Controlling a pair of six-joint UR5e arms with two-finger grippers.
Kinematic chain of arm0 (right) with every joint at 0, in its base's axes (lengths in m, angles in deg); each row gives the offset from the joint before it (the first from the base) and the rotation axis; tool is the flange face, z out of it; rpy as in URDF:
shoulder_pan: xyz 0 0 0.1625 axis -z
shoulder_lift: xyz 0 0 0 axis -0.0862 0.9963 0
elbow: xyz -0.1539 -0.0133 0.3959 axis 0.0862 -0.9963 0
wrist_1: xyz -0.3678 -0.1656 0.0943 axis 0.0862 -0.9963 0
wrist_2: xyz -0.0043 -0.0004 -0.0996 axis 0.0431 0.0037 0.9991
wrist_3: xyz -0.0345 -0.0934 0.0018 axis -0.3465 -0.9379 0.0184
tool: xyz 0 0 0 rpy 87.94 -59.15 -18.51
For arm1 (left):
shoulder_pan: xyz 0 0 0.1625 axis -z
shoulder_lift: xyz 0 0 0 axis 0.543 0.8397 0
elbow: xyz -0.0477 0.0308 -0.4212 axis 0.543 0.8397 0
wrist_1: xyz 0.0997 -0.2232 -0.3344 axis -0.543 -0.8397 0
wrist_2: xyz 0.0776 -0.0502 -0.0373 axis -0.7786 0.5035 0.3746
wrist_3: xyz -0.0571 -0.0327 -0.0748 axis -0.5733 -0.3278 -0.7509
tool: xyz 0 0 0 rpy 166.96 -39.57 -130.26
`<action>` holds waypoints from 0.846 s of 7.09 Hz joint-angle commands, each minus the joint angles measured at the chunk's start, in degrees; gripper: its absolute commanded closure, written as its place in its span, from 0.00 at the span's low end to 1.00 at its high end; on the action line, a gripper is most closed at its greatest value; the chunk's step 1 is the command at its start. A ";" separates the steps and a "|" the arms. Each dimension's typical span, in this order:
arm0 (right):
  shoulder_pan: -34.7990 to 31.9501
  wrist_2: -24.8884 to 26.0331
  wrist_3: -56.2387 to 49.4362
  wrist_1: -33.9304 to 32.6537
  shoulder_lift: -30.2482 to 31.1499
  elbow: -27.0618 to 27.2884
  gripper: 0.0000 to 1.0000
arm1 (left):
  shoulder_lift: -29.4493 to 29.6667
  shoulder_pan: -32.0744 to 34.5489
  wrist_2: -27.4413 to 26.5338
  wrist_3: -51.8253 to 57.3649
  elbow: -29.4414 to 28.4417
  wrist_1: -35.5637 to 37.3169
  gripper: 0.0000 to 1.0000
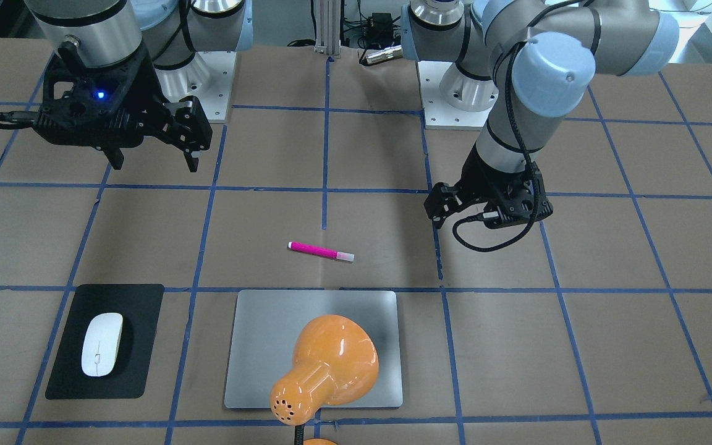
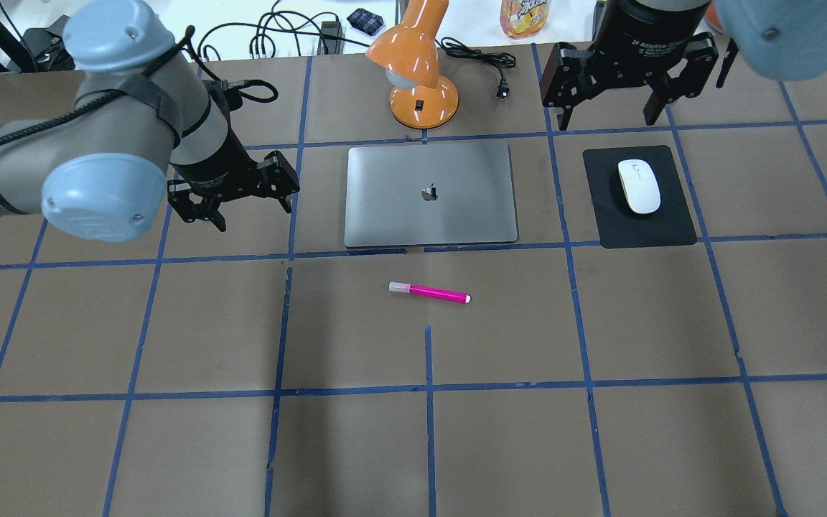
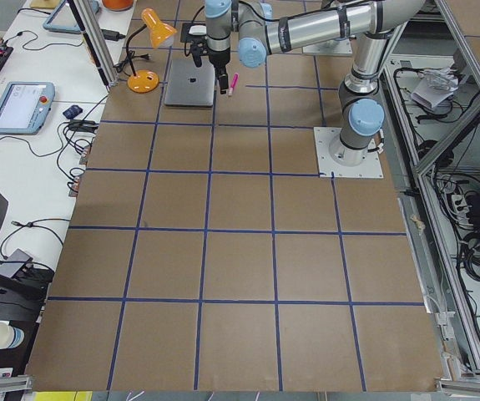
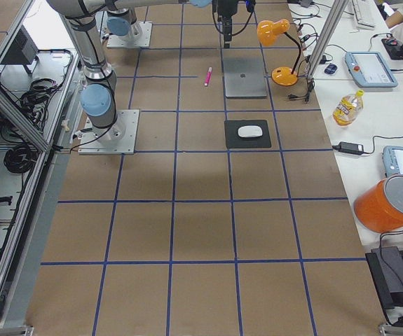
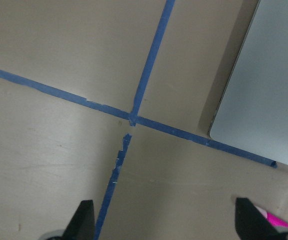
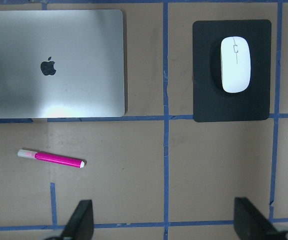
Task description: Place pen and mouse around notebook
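The notebook [image 2: 431,194], a closed silver Apple laptop, lies flat on the counter [image 2: 169,431]. The pen [image 2: 428,292] lies near its robot-side edge but apart from it, cap to the left. The mouse [image 2: 638,186] sits on a black mouse mat [image 2: 643,226] right of the notebook. The left gripper [image 2: 254,215] hangs just left of the notebook, well above the counter, its fingers [image 5: 83,222] apart and empty. The right gripper [image 2: 607,120] hangs beyond the mat, its fingers also spread and empty. An orange desk lamp [image 2: 417,72] stands at the notebook's far edge.
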 commanded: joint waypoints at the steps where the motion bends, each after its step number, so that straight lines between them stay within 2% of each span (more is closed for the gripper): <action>1: 0.00 0.00 0.00 0.10 -0.01 0.00 0.00 | -4.07 -0.50 0.24 7.60 -3.73 -8.24 0.00; 2: 0.09 0.00 0.00 0.01 -0.01 -0.08 0.00 | -5.30 -0.50 0.07 7.78 -5.05 -10.61 0.00; 3: 0.18 0.00 0.00 0.01 -0.01 0.00 0.00 | -6.18 -1.55 -2.46 8.65 -5.93 -13.86 0.00; 5: 0.35 0.00 0.00 0.01 -0.09 -0.09 0.00 | -6.80 -5.93 -3.18 15.83 -6.29 -15.73 0.00; 6: 0.44 0.09 -0.09 0.01 -0.09 -0.09 0.00 | -7.33 -5.78 -3.36 15.87 -5.68 -16.00 0.00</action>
